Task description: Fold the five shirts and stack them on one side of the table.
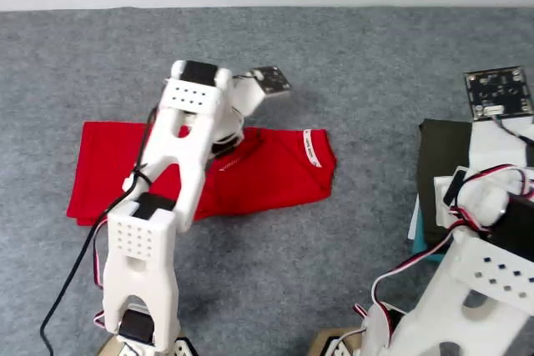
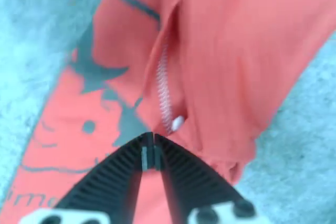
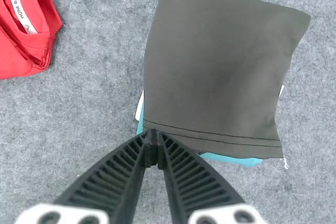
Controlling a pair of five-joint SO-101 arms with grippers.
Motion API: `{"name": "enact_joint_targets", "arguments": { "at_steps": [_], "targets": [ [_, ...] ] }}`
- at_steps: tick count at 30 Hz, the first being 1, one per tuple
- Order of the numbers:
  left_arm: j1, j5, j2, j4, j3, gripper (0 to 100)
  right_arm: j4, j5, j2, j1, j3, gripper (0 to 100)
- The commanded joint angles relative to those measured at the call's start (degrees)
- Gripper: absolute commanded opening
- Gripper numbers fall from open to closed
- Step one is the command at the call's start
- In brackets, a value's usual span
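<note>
Closed claws over the shirts.
Left gripper (image 2: 149, 145), jaws together, is over the red shirt (image 1: 279, 174) at left-centre of the high view; right gripper (image 3: 152, 142), jaws together, hovers well above the table by the dark folded shirt's hem, left end.

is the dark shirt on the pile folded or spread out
Folded: the dark shirt is a compact rectangle lying on a teal garment.
</note>
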Motion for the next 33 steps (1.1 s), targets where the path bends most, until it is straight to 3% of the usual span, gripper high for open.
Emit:
{"name": "enact_joint_targets", "arguments": {
  "at_steps": [1,6,15,24,33],
  "targets": [
    [0.44,0.62,0.88,-2.64,2.15,1,2.15,-0.44,-1.27,0.31,-0.53,0.9],
    [-4.04,0.53,6.33,-5.10,3.21,1,2.15,-0.44,-1.27,0.31,-0.35,0.9],
    [-9.85,0.18,5.89,1.49,-6.11,1,2.07,-0.44,-1.27,0.31,-0.26,0.9],
    [-3.69,0.70,-0.70,1.67,-2.95,1,2.07,-0.44,-1.27,0.31,-0.26,0.9],
    [5.36,7.30,-3.60,1.67,-0.48,1,2.15,-0.44,-1.27,0.31,-0.26,0.9]
  ]
}}
